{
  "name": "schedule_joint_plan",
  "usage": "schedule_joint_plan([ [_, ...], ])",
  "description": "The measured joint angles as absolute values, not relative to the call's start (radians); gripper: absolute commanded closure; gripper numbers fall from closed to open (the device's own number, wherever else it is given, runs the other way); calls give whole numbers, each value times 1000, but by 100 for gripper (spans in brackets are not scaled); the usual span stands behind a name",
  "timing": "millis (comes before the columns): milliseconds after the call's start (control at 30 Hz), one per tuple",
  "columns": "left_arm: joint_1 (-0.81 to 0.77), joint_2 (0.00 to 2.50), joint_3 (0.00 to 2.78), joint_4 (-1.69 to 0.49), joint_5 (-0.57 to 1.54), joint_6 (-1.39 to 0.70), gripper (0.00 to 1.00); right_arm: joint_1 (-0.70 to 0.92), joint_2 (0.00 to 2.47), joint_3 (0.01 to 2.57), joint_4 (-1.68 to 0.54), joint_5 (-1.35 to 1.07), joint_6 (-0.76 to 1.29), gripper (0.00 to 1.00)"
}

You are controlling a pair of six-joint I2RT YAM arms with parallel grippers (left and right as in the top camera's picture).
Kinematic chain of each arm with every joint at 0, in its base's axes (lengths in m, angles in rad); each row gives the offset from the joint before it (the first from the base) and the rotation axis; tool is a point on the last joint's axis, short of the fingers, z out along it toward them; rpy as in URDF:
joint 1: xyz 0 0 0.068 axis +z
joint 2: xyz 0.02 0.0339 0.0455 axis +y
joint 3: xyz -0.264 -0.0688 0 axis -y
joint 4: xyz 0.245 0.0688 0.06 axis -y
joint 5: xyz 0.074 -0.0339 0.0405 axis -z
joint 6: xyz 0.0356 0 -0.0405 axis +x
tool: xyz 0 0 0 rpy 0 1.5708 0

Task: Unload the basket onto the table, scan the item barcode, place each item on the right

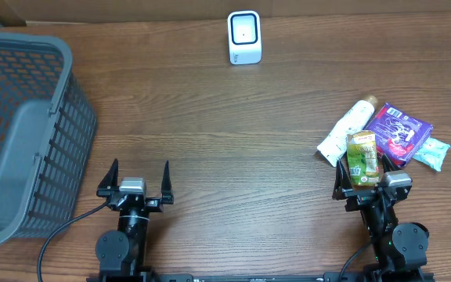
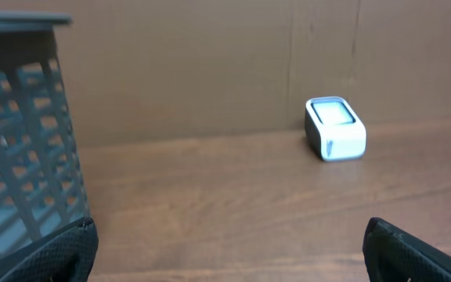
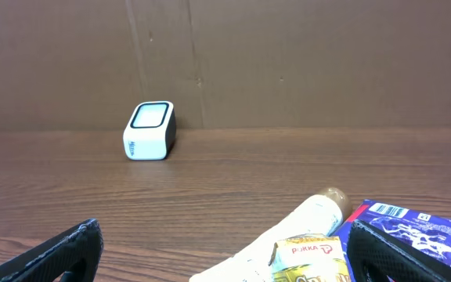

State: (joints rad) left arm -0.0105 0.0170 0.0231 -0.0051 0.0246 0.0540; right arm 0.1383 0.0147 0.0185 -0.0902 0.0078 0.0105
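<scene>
Right pincer (image 1: pixel 362 174) stands wide with nothing gripped, and the left pincer (image 1: pixel 140 166) is just as wide and empty, parked near the basket (image 1: pixel 22 133) and well away from the goods. The item closest to hand is the green-and-yellow juice pouch (image 1: pixel 361 153), lying on the worktop (image 1: pixel 225 125) right between your right jaws; whether a finger touches it you can't tell from these views. It sits in a tight pile: the white bottle (image 1: pixel 349 129) rests against its left side, the purple packet (image 1: pixel 398 131) is just beside it on the right, and a pale blue packet (image 1: pixel 431 153) lies past that. The scanner (image 1: pixel 244 37) sits at the far edge, well apart from the pile. Main risk, as I judge it: if you close here, you may pinch the bottle along with the pouch or knock it rolling, because they touch. The pouch looks soft, so a hard squeeze could crumple it and warp its print, or it could slip out on the lift. No barcode on the pouch shows in any view, so you may arrive at the scanner with the wrong face toward it. The carry is also long, so a loose hold may drop the pouch.
</scene>
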Motion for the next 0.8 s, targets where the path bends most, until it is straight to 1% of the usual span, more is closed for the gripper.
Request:
schedule_joint_plan([
  [167,-10,17,12,-76,26,60,0,138,15,19,-90,8,10,0],
  [800,-10,17,11,-77,26,63,1,138,15,19,-90,7,10,0],
])
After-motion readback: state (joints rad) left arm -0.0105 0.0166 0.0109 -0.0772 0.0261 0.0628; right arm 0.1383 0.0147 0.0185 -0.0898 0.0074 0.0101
